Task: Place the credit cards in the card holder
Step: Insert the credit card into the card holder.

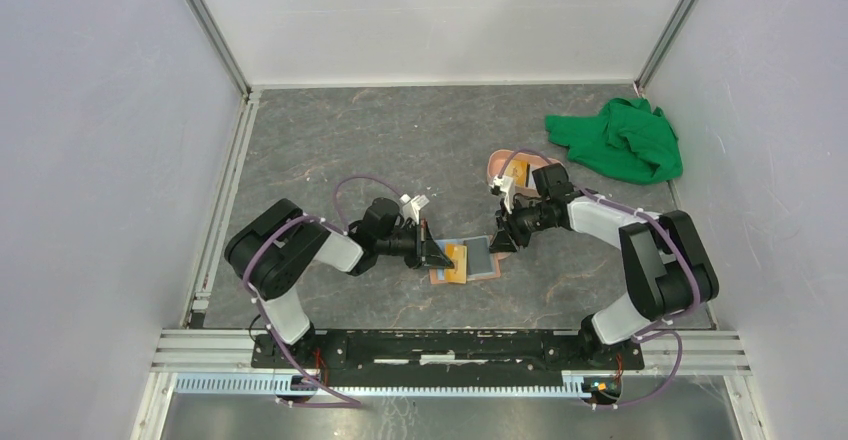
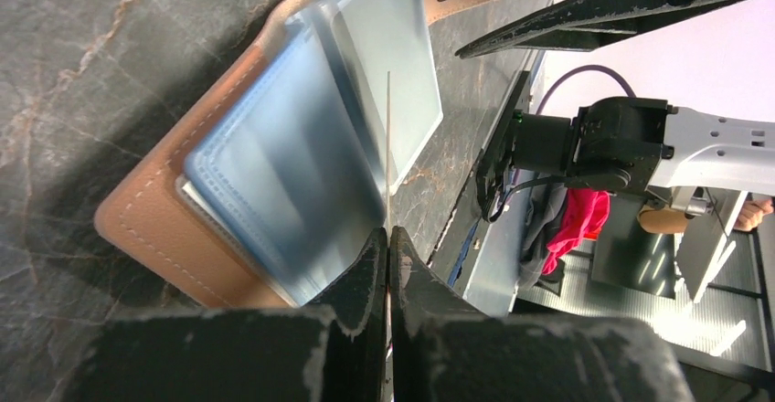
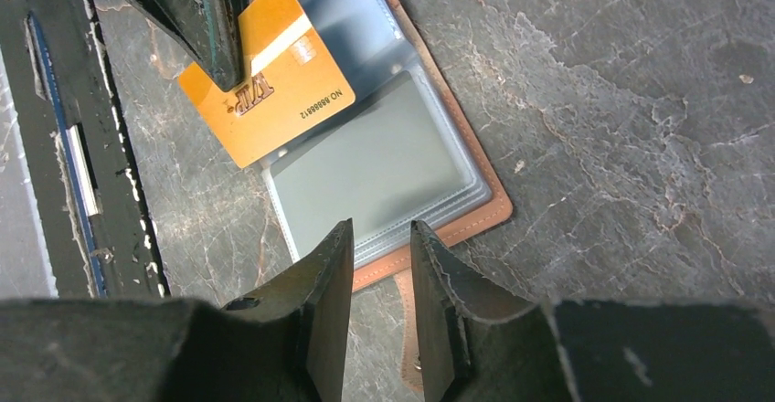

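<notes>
The tan card holder point(image 1: 482, 260) lies open on the table, its clear sleeves facing up point(image 3: 384, 164). My left gripper point(image 1: 434, 253) is shut on an orange-yellow credit card point(image 3: 274, 91), which it holds over the holder's left sleeves. In the left wrist view that card point(image 2: 388, 146) shows edge-on as a thin line running out from the left gripper point(image 2: 388, 234), above the holder point(image 2: 274, 174). My right gripper point(image 3: 381, 228) is open at the holder's right edge. The snap tab point(image 3: 407, 329) lies on the table below the gap between its fingers.
A pink oval tray point(image 1: 503, 163) sits just behind my right gripper point(image 1: 500, 242). A crumpled green cloth point(image 1: 620, 140) lies at the back right. White walls close in the table on three sides.
</notes>
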Robot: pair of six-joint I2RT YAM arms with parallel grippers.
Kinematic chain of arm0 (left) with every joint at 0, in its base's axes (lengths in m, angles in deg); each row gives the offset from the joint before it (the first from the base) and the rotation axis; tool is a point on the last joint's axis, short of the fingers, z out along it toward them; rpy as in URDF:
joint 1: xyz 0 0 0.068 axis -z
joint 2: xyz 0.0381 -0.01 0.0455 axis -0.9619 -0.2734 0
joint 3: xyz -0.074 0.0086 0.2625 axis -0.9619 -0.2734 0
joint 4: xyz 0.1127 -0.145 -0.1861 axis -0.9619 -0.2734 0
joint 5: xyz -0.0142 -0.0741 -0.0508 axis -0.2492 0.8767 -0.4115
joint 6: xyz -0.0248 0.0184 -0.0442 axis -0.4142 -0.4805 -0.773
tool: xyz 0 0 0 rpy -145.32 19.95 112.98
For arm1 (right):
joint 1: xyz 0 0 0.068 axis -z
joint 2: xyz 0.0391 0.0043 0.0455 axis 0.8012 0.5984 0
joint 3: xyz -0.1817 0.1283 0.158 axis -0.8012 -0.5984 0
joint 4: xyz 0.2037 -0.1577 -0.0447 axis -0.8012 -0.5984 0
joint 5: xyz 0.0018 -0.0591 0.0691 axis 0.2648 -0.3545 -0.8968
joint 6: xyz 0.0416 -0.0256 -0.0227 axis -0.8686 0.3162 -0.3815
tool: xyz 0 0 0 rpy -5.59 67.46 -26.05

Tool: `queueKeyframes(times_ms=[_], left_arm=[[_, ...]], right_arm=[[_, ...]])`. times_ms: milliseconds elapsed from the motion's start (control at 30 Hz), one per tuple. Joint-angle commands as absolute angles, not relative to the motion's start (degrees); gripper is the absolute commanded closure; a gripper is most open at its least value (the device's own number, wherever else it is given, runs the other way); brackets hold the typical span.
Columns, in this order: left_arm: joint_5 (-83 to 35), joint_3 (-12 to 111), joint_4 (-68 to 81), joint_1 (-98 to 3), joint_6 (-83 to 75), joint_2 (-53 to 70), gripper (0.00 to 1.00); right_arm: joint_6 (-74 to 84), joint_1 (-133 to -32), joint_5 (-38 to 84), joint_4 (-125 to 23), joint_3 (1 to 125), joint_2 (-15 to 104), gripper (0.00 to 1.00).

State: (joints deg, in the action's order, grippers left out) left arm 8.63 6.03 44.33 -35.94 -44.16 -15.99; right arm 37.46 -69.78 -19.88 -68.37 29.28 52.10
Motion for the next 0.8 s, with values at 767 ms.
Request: queueKeyframes(times_ms=[767], left_arm=[[14.11, 10.04, 43.48, -38.13, -50.04, -23.78, 0.98]], right_arm=[[37.04, -71.35, -13.68, -69.36, 32.31, 55.00, 0.69]])
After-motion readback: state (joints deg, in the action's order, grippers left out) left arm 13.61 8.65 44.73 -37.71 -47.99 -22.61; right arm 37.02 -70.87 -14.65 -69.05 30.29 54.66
